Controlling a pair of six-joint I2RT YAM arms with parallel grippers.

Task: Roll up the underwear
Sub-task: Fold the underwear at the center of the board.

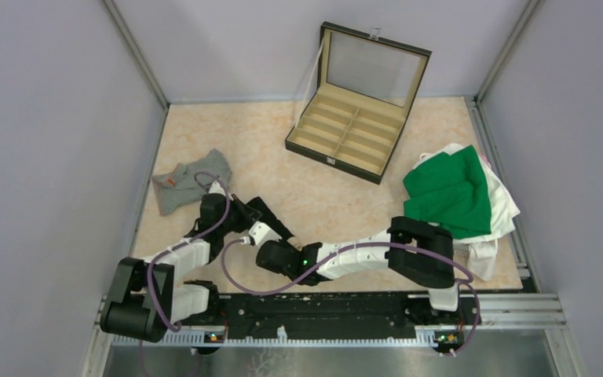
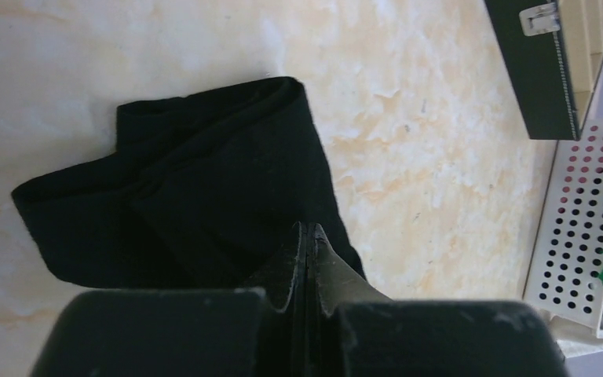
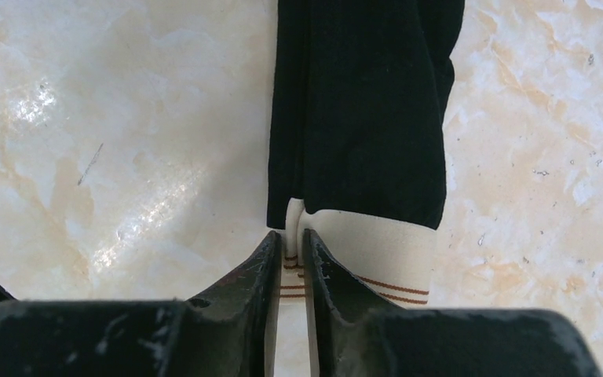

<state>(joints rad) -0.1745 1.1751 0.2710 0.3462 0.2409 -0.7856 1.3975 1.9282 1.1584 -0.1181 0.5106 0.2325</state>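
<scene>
The black underwear (image 1: 271, 215) lies folded into a narrow strip on the marble table between both arms. In the right wrist view the strip (image 3: 361, 102) ends in a white waistband with orange stripes (image 3: 381, 255). My right gripper (image 3: 291, 236) is slightly open around a fold of that waistband, and it shows in the top view (image 1: 265, 239). In the left wrist view my left gripper (image 2: 308, 229) is pressed shut at the near edge of the black underwear (image 2: 196, 196), and it shows in the top view (image 1: 239, 210). The heather grey underwear (image 1: 192, 179) with an orange label lies crumpled at the left.
An open compartmented case (image 1: 334, 159) stands at the back centre, lid raised; its corner shows in the left wrist view (image 2: 538, 78). A pile of green cloth (image 1: 447, 192) and white cloth (image 1: 502, 212) sits at the right. Grey walls enclose the table.
</scene>
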